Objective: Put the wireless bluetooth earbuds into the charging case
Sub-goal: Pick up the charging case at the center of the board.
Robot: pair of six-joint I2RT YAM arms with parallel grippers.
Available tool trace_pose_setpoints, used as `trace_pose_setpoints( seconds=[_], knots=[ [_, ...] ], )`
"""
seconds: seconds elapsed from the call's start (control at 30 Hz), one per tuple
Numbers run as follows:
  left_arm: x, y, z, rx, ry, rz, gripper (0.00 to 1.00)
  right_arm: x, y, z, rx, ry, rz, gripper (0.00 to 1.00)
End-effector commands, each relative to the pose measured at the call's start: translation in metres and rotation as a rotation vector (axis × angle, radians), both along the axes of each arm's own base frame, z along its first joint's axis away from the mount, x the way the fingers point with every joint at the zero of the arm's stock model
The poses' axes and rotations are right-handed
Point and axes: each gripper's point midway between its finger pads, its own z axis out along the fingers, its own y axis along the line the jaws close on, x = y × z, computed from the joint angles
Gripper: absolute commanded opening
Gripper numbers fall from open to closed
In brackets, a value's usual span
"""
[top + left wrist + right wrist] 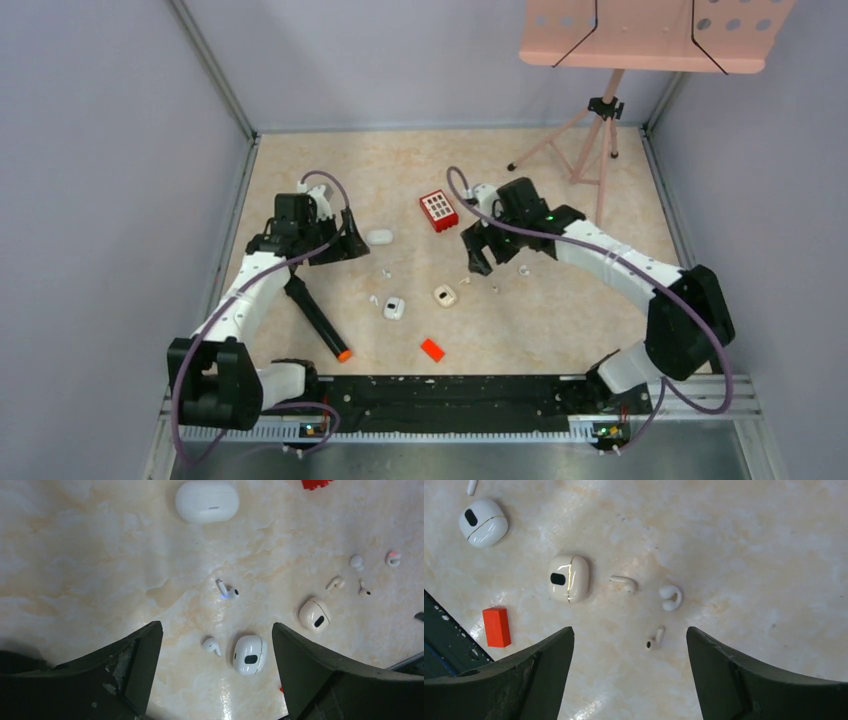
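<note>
Several tiny white and cream earbuds lie loose on the marble tabletop: one (pixel 227 590) with a blue glint, one (pixel 211 645) beside a white charging case (pixel 249 654), a cream one (pixel 624 582), a hooked white one (pixel 671 597) and a small stemmed one (pixel 655 637). A cream case (pixel 569 578) and a larger white case (pixel 206 501) also lie there, all looking closed. My left gripper (pixel 217 626) hovers open above the white case and its earbud. Open as well, my right gripper (pixel 629 630) hangs over the small stemmed earbud. Neither holds anything.
A red block with white squares (pixel 438 209) sits behind the earbuds. An orange-red chip (pixel 432 349) lies near the front rail, and a black marker with an orange tip (pixel 318 320) lies by the left arm. A pink stand on a tripod (pixel 600 110) occupies the back right.
</note>
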Motion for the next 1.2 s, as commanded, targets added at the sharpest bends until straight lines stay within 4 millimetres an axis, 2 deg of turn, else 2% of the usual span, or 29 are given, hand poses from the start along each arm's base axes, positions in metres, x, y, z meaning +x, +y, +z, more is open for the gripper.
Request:
trace_pose_setpoints(
  seconds=[0.0,0.07,0.13,0.27,0.47,0.6,0.97,1.17],
  knots=[
    [0.008,0.032,-0.005,0.018,0.011,0.234,0.85,-0.003,0.04,-0.01,-0.027,-0.011,0.022,0.81],
    [0.007,0.043,-0.011,0.012,0.04,0.31,0.83,-0.011,0.054,-0.018,-0.062,-0.017,0.045,0.8],
    [0.007,0.046,-0.012,-0.023,0.055,0.344,0.83,-0.021,0.067,-0.024,-0.097,-0.022,0.079,0.8],
    [0.01,0.043,-0.004,-0.092,0.055,0.382,0.82,-0.043,0.091,-0.032,-0.117,-0.002,0.108,0.8],
    [0.011,0.036,0.011,-0.148,0.03,0.385,0.81,-0.054,0.117,-0.043,-0.163,0.013,0.123,0.74],
    [0.012,0.037,0.022,-0.152,-0.001,0.387,0.8,-0.058,0.121,-0.057,-0.23,0.017,0.128,0.74],
    [0.019,0.035,0.023,-0.173,0.001,0.398,0.79,-0.074,0.111,-0.077,-0.302,0.055,0.13,0.71],
    [0.025,0.034,0.027,-0.183,0.0,0.397,0.78,-0.072,0.108,-0.085,-0.318,0.048,0.114,0.67]
  ],
)
